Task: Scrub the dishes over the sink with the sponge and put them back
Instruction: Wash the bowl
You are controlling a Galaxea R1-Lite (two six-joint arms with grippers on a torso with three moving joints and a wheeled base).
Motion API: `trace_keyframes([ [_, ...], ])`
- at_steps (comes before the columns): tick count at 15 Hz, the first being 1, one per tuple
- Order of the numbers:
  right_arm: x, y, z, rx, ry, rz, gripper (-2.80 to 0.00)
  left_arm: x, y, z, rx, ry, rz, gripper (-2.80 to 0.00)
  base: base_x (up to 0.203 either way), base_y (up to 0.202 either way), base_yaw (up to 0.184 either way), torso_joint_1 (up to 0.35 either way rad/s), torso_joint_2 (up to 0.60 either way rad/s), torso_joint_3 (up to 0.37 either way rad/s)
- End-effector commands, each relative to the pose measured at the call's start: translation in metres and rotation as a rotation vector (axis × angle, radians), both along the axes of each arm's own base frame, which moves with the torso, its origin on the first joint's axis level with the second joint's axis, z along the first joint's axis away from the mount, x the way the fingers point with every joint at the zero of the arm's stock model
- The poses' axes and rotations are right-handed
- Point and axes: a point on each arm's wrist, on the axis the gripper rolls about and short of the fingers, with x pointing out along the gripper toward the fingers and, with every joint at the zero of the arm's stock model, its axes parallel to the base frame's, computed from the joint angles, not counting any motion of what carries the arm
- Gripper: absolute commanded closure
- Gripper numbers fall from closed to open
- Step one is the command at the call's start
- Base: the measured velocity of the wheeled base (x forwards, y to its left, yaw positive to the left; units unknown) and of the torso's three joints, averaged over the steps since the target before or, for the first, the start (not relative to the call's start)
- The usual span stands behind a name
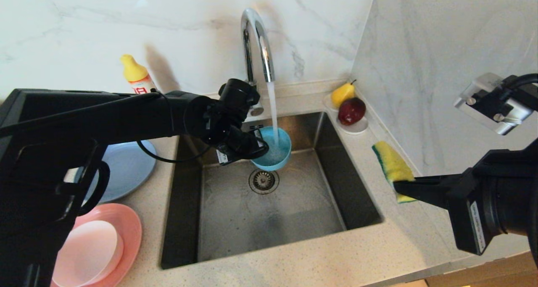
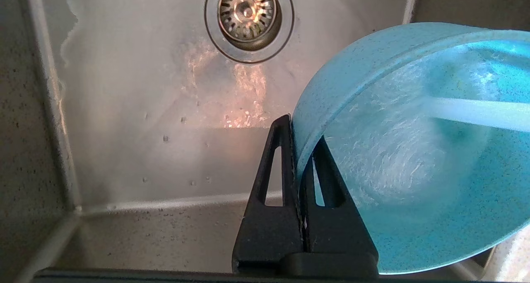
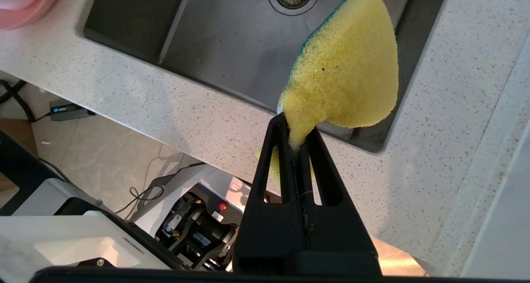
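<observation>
While water runs from the tap, the scene reads as follows, largest thing first:

Countertop (image 1: 294, 266): pale speckled stone around the basin, meeting marble walls at the back and on the robot's right.

Sink (image 1: 227, 219): square steel basin set into the countertop, its floor wet, with a round drain strainer (image 1: 263, 181) in the middle.

Tap (image 1: 257, 43): tall chrome gooseneck at the back rim, pouring a stream of water (image 1: 273, 110) straight into the teal bowl.

Grey-blue plate (image 1: 126, 169): flat on the counter left of the basin, partly hidden behind the left arm.

Salmon-pink plate (image 1: 130, 228): on the counter at the near left, in front of the grey-blue plate.

Pale pink-white bowl (image 1: 88, 253): sitting upright on the salmon-pink plate.

Teal bowl (image 1: 275, 152): held above the back of the basin under the tap, tilted, water churning inside it.

Left gripper (image 2: 301, 150): over the sink, fingers pinched on the teal bowl's rim, one inside the wall and one outside.

Right gripper (image 3: 297, 138): raised over the counter to the right of the basin, fingers clamped tight on the sponge's narrow end.

Sponge (image 1: 393, 163): yellow with a dark green face, sticking out of the right gripper, clear of the counter.

Saucer (image 1: 357, 127): small and white, in the back right corner, carrying a yellow pear (image 1: 342, 93) and a dark red fruit (image 1: 352, 110).

Bottle (image 1: 136, 75): yellow-capped, standing against the back wall behind the left arm.
</observation>
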Motion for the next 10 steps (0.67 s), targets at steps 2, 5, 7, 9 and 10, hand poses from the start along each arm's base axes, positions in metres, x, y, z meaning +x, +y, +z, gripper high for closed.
trace_keyframes([
  [2,0.001,0.002,-0.001,-0.002,0.003,0.0,0.0,0.0,0.0,-0.001,0.0,0.004,0.003,0.0,0.0,0.0,0.0,0.0,0.0,0.0],
  [5,0.001,0.003,-0.001,-0.004,0.005,0.009,0.0,-0.001,0.0,0.0,0.001,0.004,0.004,0.0,0.0,0.0,0.0,0.0,0.0,0.0],
  [7,0.0,0.006,-0.002,-0.006,0.007,0.021,0.0,-0.002,0.001,0.004,0.0,-0.001,0.003,0.0,0.0,0.0,0.0,0.0,0.0,0.0],
  [9,-0.001,0.01,-0.003,-0.011,0.013,0.038,0.0,-0.006,0.004,0.01,-0.001,-0.007,0.005,0.0,0.0,0.0,0.0,0.0,0.0,0.0],
  [10,0.0,0.013,-0.005,-0.014,0.021,0.05,0.0,-0.01,0.006,0.012,0.005,-0.007,0.002,0.0,0.0,0.0,0.0,0.0,0.0,0.0],
])
